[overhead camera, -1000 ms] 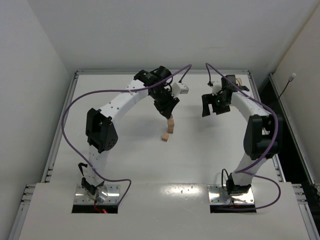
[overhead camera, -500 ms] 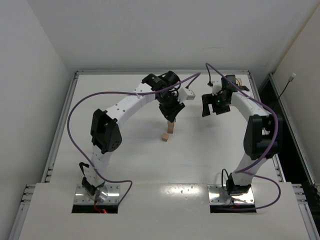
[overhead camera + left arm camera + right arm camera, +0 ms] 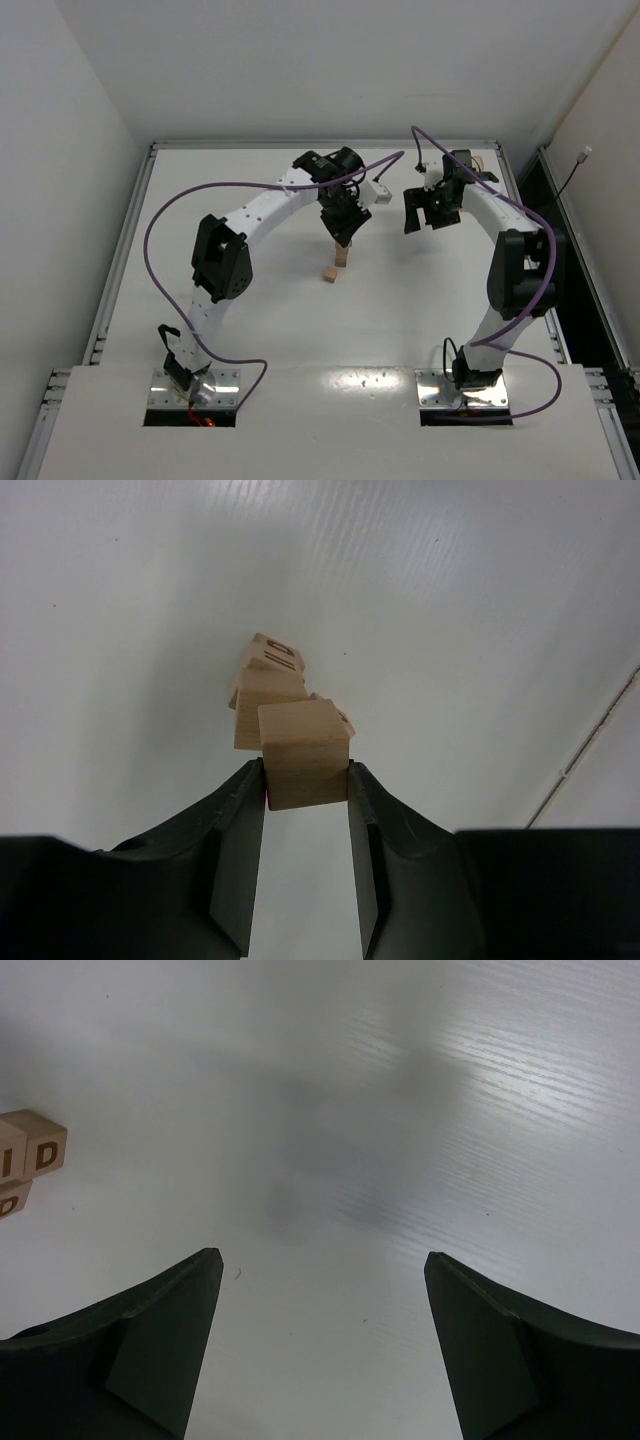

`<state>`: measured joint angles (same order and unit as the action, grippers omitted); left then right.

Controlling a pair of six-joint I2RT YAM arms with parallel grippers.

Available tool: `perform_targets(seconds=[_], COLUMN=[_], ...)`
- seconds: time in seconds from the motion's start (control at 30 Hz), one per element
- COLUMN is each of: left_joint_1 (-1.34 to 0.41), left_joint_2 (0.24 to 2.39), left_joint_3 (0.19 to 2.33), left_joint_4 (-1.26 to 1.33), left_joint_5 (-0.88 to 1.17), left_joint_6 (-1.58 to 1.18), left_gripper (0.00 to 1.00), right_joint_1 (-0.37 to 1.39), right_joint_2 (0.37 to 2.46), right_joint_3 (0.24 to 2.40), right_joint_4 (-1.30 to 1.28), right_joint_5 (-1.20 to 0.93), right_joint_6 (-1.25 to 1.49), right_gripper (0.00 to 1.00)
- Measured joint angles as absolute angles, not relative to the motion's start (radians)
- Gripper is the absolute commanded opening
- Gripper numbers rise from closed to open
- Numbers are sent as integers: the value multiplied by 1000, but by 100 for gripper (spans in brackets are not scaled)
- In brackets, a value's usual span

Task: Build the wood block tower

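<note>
Pinching a small wooden cube point(image 3: 305, 742) on two opposite side faces, the left hand point(image 3: 306, 775) is clamped firmly on it and holds it just above the tower point(image 3: 268, 705). The tower is a short, slightly twisted column of the same tan cubes near the middle of the desk point(image 3: 250, 330). In the overhead view a loose cube point(image 3: 329, 274) lies on the desk close by, at about seven o'clock from the tower. The right hand point(image 3: 321, 1257) hangs with its fingers wide apart and nothing between them, at about two o'clock from the tower and well apart from it.

These cubes look light, stiff and dry. Plain wood should give flat pads fair friction, so a modest squeeze ought to be enough, with no risk of crushing. The best hold is what the left wrist view shows: flat faces, low on the cube, leaving its underside free to seat.

The fragile thing is the column, not the cube. Its layers are already rotated against each other, so a sideways nudge or a skewed landing could probably topple it.
</note>
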<state>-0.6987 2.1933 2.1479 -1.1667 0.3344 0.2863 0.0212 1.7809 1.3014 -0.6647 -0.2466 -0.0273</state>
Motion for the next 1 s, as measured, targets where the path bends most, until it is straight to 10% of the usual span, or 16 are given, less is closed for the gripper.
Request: perform_targets(seconds=[1.0], left_joint_1=[-685], left_joint_2=[2197], left_joint_3=[2150], left_joint_4=[-1153], left_joint_5=[336], left_joint_6=[265], left_gripper=[0], right_joint_1=[21], right_joint_2=[1781], right_joint_3=[1301], right_joint_4=[-665], right_joint_5=[-247], right_joint_6=[-28], right_gripper=[80])
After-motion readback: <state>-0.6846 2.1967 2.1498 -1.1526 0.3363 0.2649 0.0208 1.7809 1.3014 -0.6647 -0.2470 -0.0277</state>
